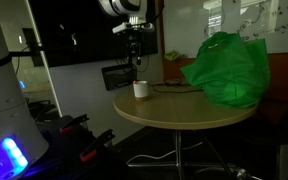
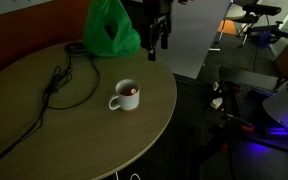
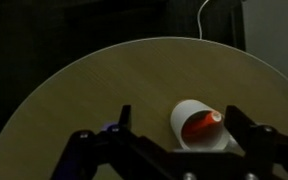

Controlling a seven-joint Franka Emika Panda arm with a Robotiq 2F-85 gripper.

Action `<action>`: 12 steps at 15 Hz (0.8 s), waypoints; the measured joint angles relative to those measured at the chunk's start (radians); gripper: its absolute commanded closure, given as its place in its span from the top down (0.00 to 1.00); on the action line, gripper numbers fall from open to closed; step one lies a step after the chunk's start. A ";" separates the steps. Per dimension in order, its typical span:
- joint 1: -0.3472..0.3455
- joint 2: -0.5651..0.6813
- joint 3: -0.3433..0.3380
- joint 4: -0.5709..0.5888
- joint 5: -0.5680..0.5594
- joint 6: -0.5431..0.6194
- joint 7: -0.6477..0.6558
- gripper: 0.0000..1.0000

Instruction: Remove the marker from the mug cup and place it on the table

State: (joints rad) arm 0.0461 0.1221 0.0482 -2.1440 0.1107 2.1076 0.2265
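A small white mug cup (image 2: 125, 96) stands near the edge of the round tan table (image 2: 54, 125). The orange-red marker (image 3: 202, 125) lies inside it, its tip leaning on the rim in the wrist view. The mug also shows in an exterior view (image 1: 141, 89) and in the wrist view (image 3: 199, 128). My gripper (image 1: 134, 60) hangs above the mug, open and empty, with its fingers well clear of the rim. In an exterior view (image 2: 156, 47) it sits high, beyond the table's edge. In the wrist view the two fingers (image 3: 184, 125) frame the mug.
A large green bag (image 1: 226, 68) sits on the far part of the table, also in an exterior view (image 2: 111, 28). A black cable (image 2: 62, 82) loops across the tabletop. A monitor (image 1: 119, 76) stands behind the table. Blue-lit equipment (image 2: 284, 125) sits on a black stand.
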 measured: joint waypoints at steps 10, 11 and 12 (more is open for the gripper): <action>0.041 0.211 0.010 0.197 0.007 -0.033 0.016 1.00; 0.040 0.211 0.010 0.198 0.007 -0.035 0.016 1.00; 0.040 0.211 0.010 0.198 0.007 -0.035 0.016 1.00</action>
State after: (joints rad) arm 0.0861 0.3332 0.0577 -1.9457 0.1175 2.0724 0.2429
